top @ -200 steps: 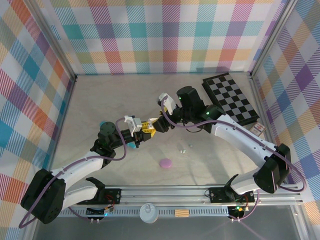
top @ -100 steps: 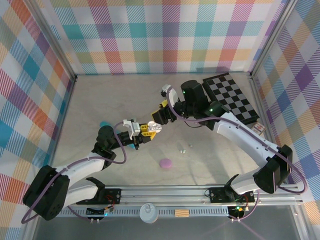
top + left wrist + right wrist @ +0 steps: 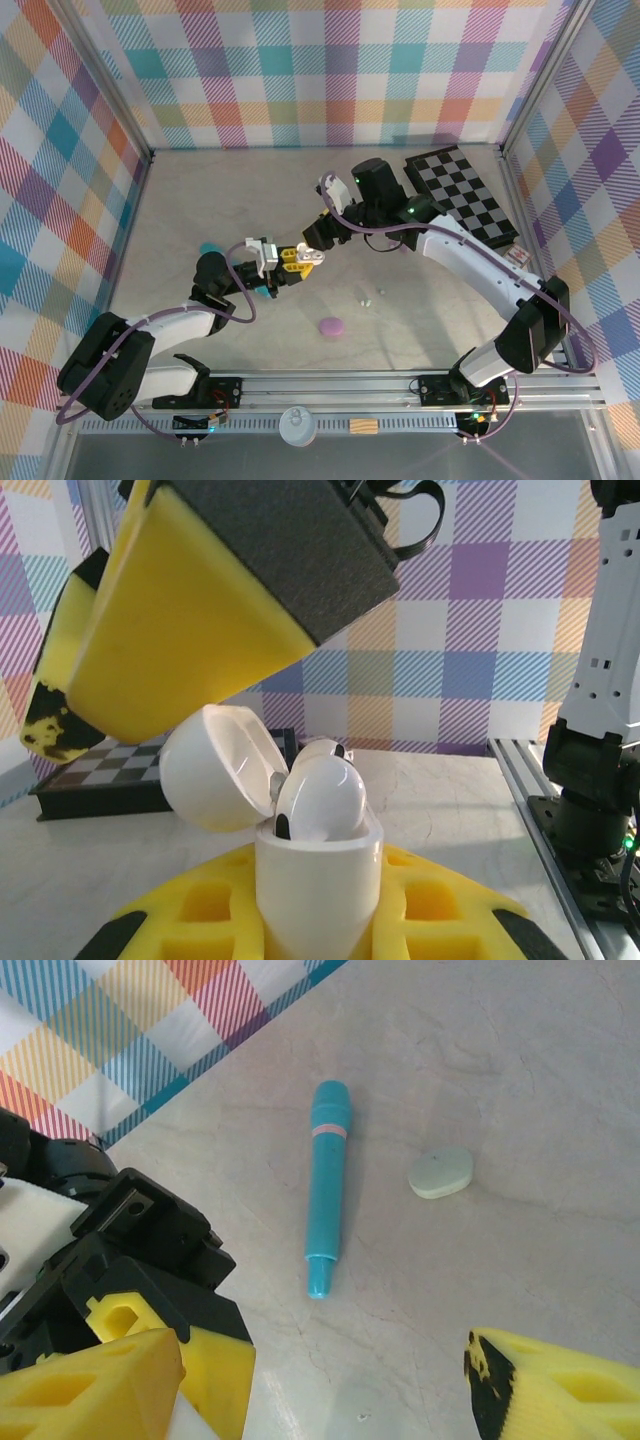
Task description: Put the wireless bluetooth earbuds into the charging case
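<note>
My left gripper [image 3: 297,255] is shut on a white charging case [image 3: 318,870], held upright between its yellow fingers [image 3: 190,920]. The lid [image 3: 215,770] hangs open to the left. A white earbud [image 3: 322,795] sits in the case, and a second one [image 3: 325,748] peeks up behind it. My right gripper [image 3: 318,235] hovers just beyond and above the case, open, with nothing between its fingers; one fingertip [image 3: 200,610] looms over the lid. Two tiny buds [image 3: 366,297] lie loose on the table.
A teal cylinder [image 3: 326,1185] and a pale mint case [image 3: 440,1173] lie on the table below the right gripper [image 3: 320,1400]. A purple case [image 3: 331,326] rests near the front. A checkerboard [image 3: 465,195] lies at the back right.
The right gripper has drawn back from the case, away from the left gripper's tips, still open. The left gripper has held the case almost still.
</note>
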Available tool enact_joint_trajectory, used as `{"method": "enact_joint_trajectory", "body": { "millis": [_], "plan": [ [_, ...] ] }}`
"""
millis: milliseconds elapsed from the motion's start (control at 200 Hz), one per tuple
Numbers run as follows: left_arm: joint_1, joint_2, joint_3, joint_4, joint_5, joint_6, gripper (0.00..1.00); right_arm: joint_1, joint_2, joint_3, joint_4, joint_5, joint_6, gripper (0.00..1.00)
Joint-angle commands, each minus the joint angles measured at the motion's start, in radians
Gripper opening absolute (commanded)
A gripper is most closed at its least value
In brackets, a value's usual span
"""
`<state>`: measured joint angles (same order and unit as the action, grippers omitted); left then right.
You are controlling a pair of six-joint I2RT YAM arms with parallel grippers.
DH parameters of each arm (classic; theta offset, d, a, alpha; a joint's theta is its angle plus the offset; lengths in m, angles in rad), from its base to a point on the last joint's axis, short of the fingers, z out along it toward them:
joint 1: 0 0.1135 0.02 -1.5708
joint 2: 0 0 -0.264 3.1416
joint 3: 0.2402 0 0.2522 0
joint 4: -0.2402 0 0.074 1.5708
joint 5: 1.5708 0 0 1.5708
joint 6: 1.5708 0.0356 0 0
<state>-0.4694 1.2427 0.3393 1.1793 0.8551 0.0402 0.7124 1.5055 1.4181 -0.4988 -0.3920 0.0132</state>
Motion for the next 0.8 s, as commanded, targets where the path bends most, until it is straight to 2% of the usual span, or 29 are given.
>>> {"method": "enact_joint_trajectory", "body": {
  "millis": [0,115,215,320,415,545,685,795],
  "plan": [
    [0.011,-0.029,0.009,0.017,-0.015,0.030,0.00,-0.003,-0.030,0.004,-0.083,-0.041,-0.075,0.75],
    [0.014,-0.050,0.010,-0.027,-0.050,0.050,0.00,-0.002,-0.049,-0.005,-0.123,-0.080,-0.102,0.75],
    [0.014,-0.073,0.026,-0.130,-0.065,0.094,0.00,-0.002,-0.076,-0.026,-0.122,-0.087,-0.139,0.75],
    [0.014,-0.095,0.033,-0.199,-0.065,0.128,0.00,-0.004,-0.112,-0.057,-0.068,-0.029,-0.119,0.75],
    [0.014,-0.114,0.038,-0.229,-0.043,0.133,0.00,-0.010,-0.162,-0.115,0.018,-0.025,-0.139,0.76],
    [0.014,-0.152,0.065,-0.313,0.039,0.140,0.00,-0.021,-0.241,-0.232,0.115,-0.144,-0.310,0.77],
    [0.015,-0.200,0.101,-0.441,0.109,0.165,0.00,-0.021,-0.237,-0.233,0.024,-0.276,-0.492,0.74],
    [0.014,-0.230,0.125,-0.514,0.128,0.179,0.00,-0.020,-0.200,-0.201,-0.023,-0.301,-0.556,0.69]
  ]
}}
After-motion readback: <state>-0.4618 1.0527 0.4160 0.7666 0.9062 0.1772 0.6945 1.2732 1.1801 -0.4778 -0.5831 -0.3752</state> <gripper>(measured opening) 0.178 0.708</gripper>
